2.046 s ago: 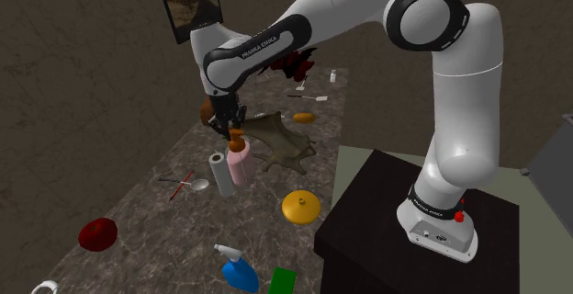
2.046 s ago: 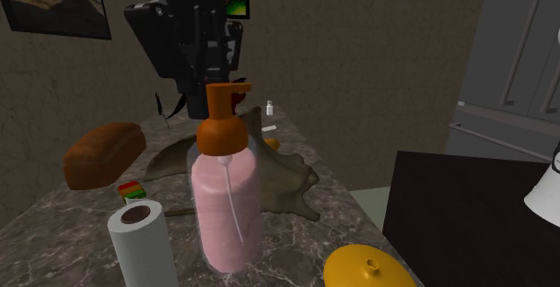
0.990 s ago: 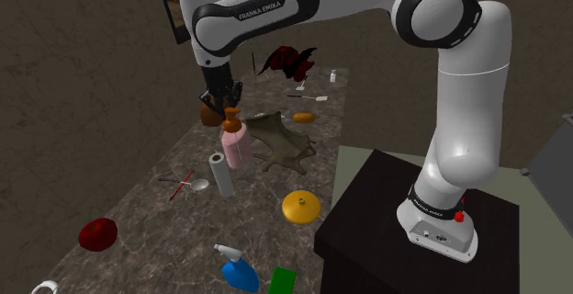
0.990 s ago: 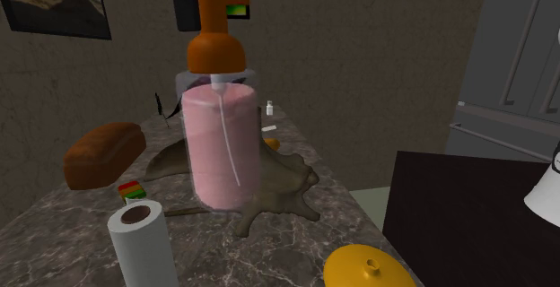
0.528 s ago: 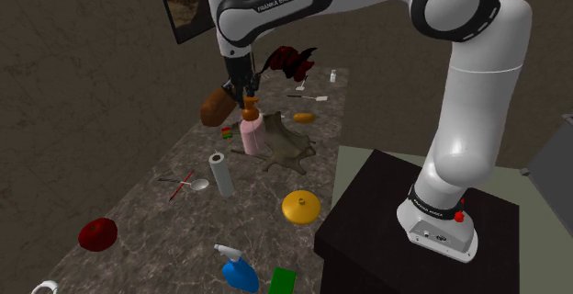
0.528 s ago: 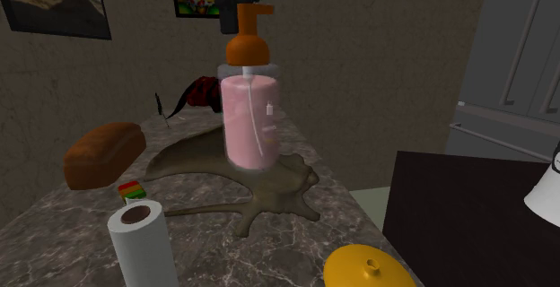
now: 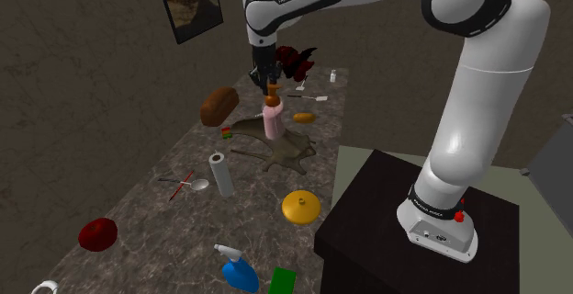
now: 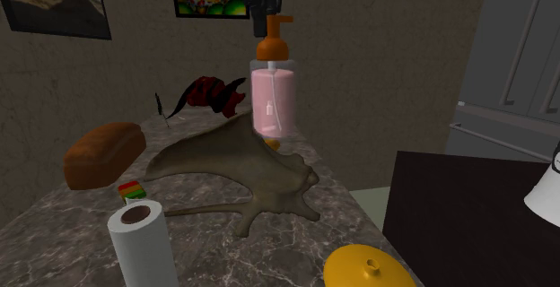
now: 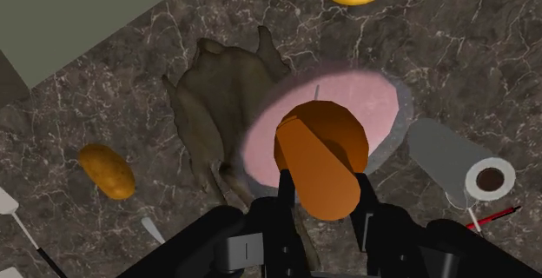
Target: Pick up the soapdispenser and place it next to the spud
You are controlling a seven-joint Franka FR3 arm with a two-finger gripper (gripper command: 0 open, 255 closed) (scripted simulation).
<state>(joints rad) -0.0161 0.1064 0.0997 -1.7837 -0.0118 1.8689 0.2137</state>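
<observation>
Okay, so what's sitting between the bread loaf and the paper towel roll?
A small striped block, red, yellow and green, lies between the loaf and the roll. The second exterior view shows it plainly, and the shoulder view agrees.

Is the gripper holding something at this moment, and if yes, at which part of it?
Yes. The gripper is shut on the pink soap dispenser, with its two fingers clasping the orange pump head at the top.
</observation>
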